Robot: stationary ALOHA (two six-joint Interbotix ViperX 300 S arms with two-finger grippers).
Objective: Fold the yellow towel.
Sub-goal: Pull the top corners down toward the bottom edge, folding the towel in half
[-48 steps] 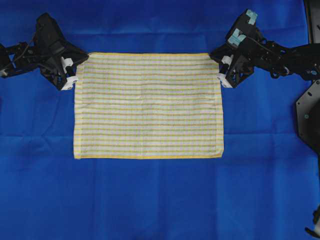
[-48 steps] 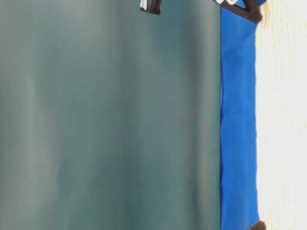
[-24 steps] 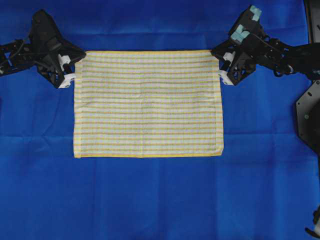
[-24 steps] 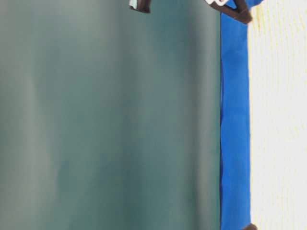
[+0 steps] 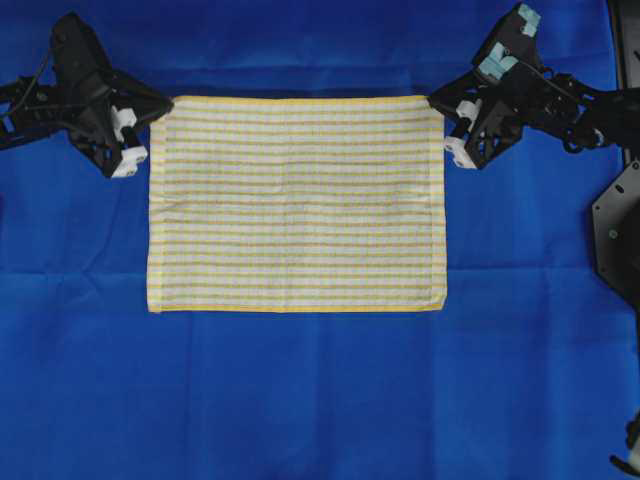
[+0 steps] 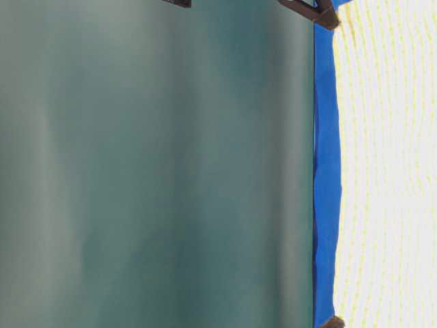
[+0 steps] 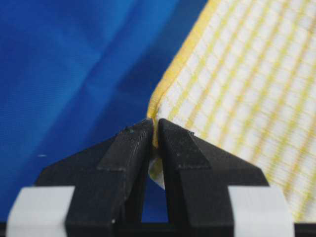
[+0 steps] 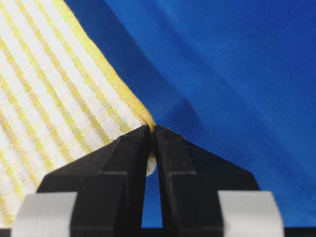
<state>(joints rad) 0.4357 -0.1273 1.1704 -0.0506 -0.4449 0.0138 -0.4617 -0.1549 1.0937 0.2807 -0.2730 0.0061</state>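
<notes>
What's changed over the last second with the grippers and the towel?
Both grippers, left gripper and right gripper, moved toward the top of the overhead view, pulling the yellow towel's far edge with them and lifting it. Each stays shut on its corner. The near edge stays put on the blue cloth.

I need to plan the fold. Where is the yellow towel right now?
Overhead, the yellow towel lies mid-table on the blue cloth, its top corners pinched by the left gripper and right gripper.
</notes>
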